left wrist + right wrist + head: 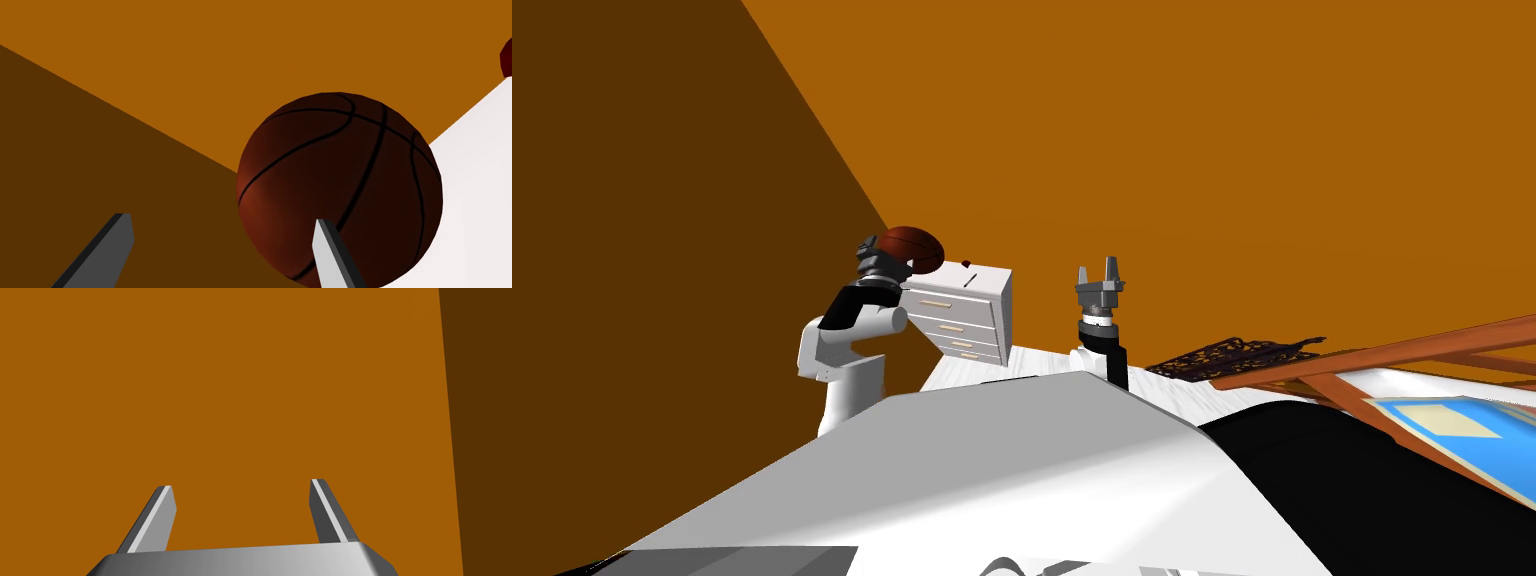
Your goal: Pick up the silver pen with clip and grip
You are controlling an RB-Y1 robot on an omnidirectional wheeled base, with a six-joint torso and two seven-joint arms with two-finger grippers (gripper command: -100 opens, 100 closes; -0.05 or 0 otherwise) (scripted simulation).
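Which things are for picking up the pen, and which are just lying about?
For the job: left hand, open; thin dark sliver, probably the pen; white drawers under it.
Lying about: basketball; small dark red thing; dark patterned thing; wooden frame.

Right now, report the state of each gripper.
Left gripper: open, holding nothing; a basketball sits just ahead of it.
Right gripper: open, holding nothing.
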